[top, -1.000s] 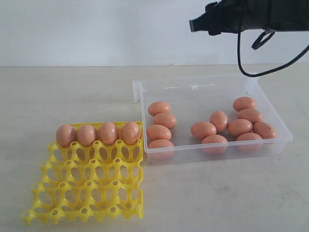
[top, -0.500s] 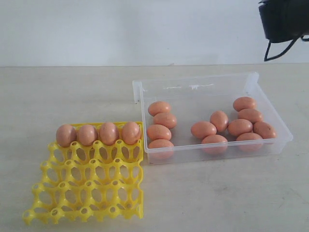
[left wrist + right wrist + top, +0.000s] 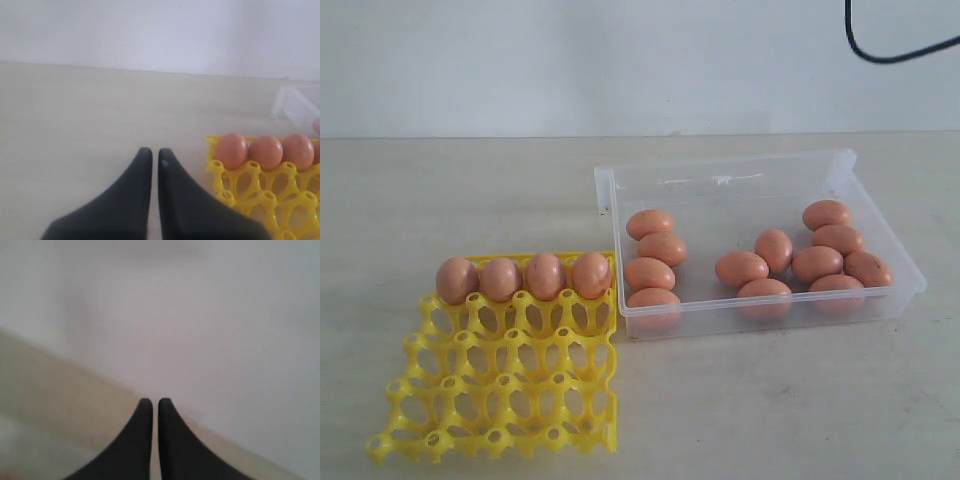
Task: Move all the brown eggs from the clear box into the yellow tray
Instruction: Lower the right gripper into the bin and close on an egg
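Starting at the left gripper (image 3: 152, 156), the two black fingers are pressed together with only a thin slit between them, and they pinch nothing. The gripper hangs over bare table (image 3: 75, 125). The yellow tray (image 3: 250, 181) lies just beside the fingertips, apart from them. Three brown eggs (image 3: 230, 150) in the tray's far row show whole in the left wrist view, and a fourth is cut off at the picture's edge. A corner of the clear box (image 3: 295, 102) shows beyond the tray.

The right gripper (image 3: 151, 404) is likewise closed, fingers together and empty. Its blurred view shows the pale wall (image 3: 200, 315), a strip of table edge and, at the lower left, a patch of the clear box and a bit of an egg; the tray lies outside it.

Both grippers lie outside the exterior view. A black cable (image 3: 890, 61) loops into its upper right corner, well above the box.

Tray contents: four eggs (image 3: 523, 277) fill the back row, standing side by side. The rows of cups nearer the camera hold nothing.

Box contents: the open-topped box stands just right of the tray, corner close to corner; whether they touch cannot be told. Twelve eggs lie on its floor:
- four in a column (image 3: 655, 260) along the left wall
- three in a loose cluster (image 3: 760, 270) near the middle
- five packed together (image 3: 835, 250) toward the right wall
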`<control>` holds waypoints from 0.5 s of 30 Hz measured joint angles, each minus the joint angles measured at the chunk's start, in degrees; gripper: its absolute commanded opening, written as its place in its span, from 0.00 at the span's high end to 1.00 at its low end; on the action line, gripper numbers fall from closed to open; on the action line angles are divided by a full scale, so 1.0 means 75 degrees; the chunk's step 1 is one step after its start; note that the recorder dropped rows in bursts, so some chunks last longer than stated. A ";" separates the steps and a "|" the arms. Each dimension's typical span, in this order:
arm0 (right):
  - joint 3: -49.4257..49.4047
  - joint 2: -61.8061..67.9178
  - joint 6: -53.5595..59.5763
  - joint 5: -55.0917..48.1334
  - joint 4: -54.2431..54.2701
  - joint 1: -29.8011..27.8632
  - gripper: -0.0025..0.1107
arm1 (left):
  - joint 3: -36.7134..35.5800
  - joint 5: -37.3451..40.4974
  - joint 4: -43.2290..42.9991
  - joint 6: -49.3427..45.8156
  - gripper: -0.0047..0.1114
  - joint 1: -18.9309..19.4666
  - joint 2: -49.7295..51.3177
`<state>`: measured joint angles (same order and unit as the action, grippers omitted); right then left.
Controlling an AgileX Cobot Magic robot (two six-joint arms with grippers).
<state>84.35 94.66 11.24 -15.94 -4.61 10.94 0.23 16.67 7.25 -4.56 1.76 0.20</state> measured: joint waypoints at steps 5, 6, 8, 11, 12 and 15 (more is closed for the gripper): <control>0.0000 0.0292 0.2341 -0.4455 0.0082 0.0521 0.98 | 0.0000 0.0000 0.0000 0.0000 0.92 0.0000 0.0000; 0.0000 0.0464 0.2780 -0.5370 0.0133 0.0613 0.98 | 0.0000 0.0000 0.0000 0.0000 0.92 0.0000 0.0000; 0.0000 0.0841 0.3387 -0.6508 0.0151 0.0745 0.98 | 0.0000 0.0000 0.0000 0.0000 0.92 0.0000 0.0000; -0.0015 0.1422 0.3892 -0.6382 0.0151 0.0761 0.97 | 0.0000 0.0000 0.0000 0.0000 0.92 0.0000 0.0000; -0.0015 0.1576 0.3961 -0.6001 0.0151 0.0761 0.93 | 0.0000 0.0000 0.0000 0.0000 0.92 0.0000 0.0000; -0.0015 0.1915 0.4307 -0.5285 0.0215 0.0761 0.70 | 0.0000 0.0000 0.0000 0.0000 0.92 0.0000 0.0000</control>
<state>84.23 109.02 43.54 -55.58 -3.00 16.65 0.23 16.67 7.25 -4.56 1.76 0.20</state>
